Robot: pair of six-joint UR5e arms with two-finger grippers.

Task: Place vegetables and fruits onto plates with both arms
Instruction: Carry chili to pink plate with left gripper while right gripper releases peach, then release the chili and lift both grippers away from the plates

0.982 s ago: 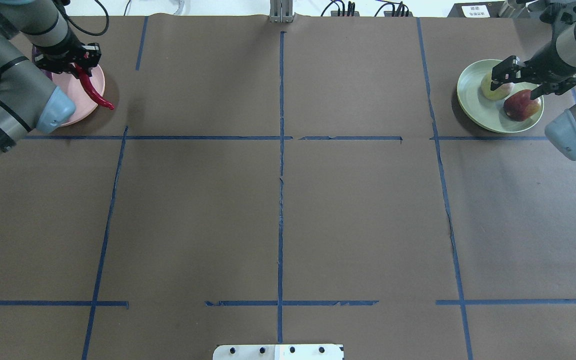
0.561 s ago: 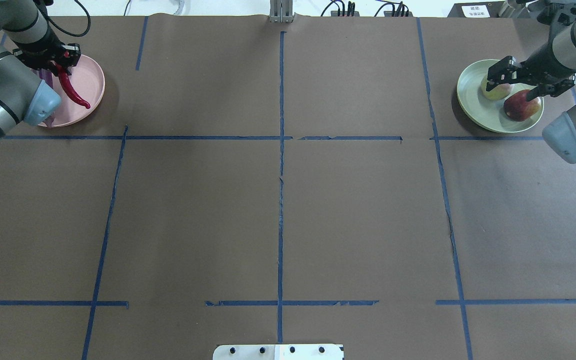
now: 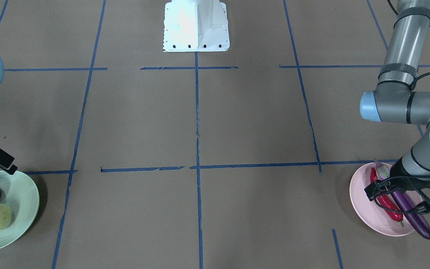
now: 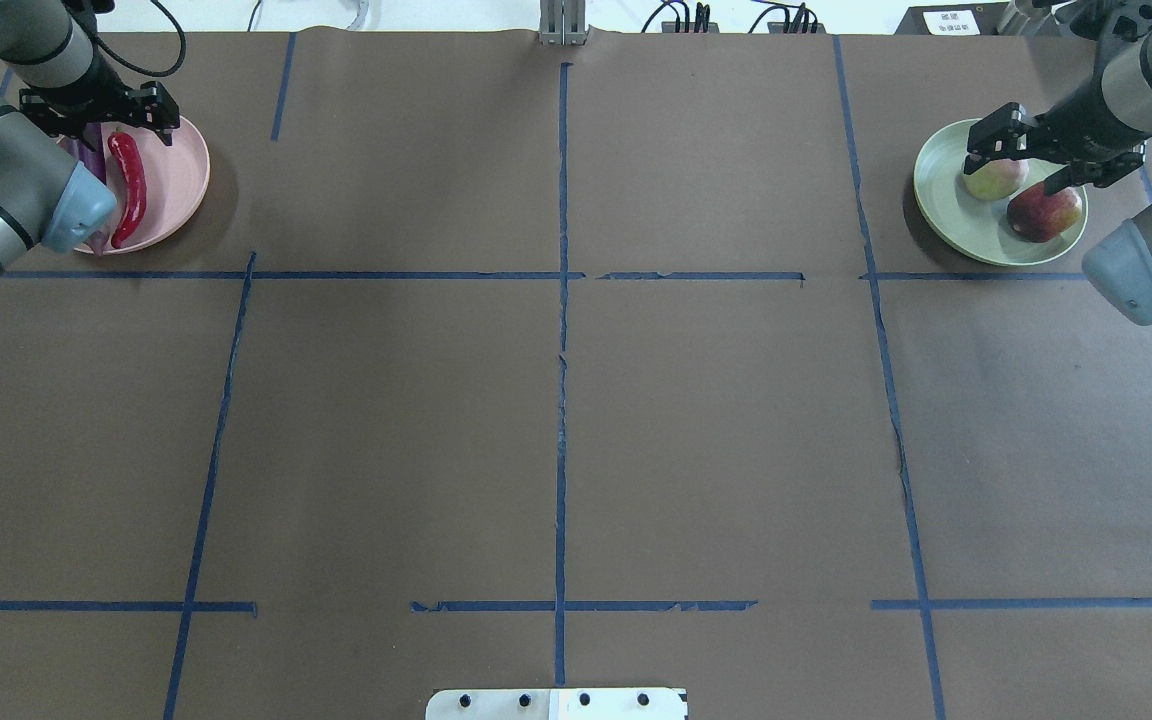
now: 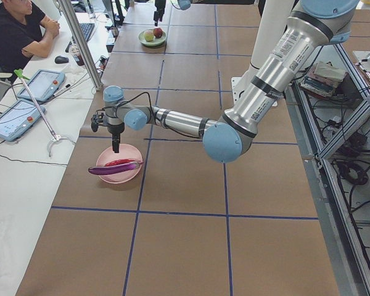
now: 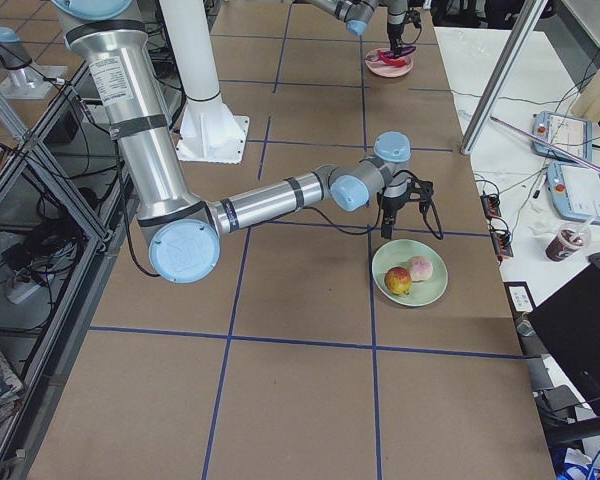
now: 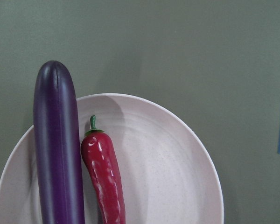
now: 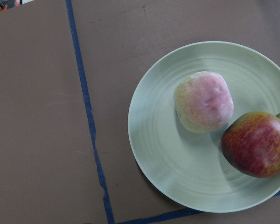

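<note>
The pale pink plate point(image 4: 181, 170) sits at the far left with the red chili pepper point(image 4: 126, 185) lying on it beside the purple eggplant point(image 7: 56, 149), whose tip overhangs the rim. Both also show in the front view: the chili point(image 3: 385, 200) and the eggplant point(image 3: 413, 213). My left gripper point(image 4: 101, 110) hovers open and empty just above them. The mint green plate point(image 4: 946, 190) at the far right holds the pale green fruit point(image 4: 994, 178) and the dark red fruit point(image 4: 1041, 212). My right gripper point(image 4: 1031, 155) hovers open and empty over the fruits.
The table is covered in brown paper with blue tape lines point(image 4: 562, 300). The white base block point(image 3: 196, 26) stands at the robot's edge. In the left side view an operator point(image 5: 15, 31) sits at a side table with tablets point(image 5: 15, 117).
My left gripper carried the hanging chili left over the pink plate and let it go; it now lies beside the eggplant. My right gripper drifted slightly toward the far edge, still open.
</note>
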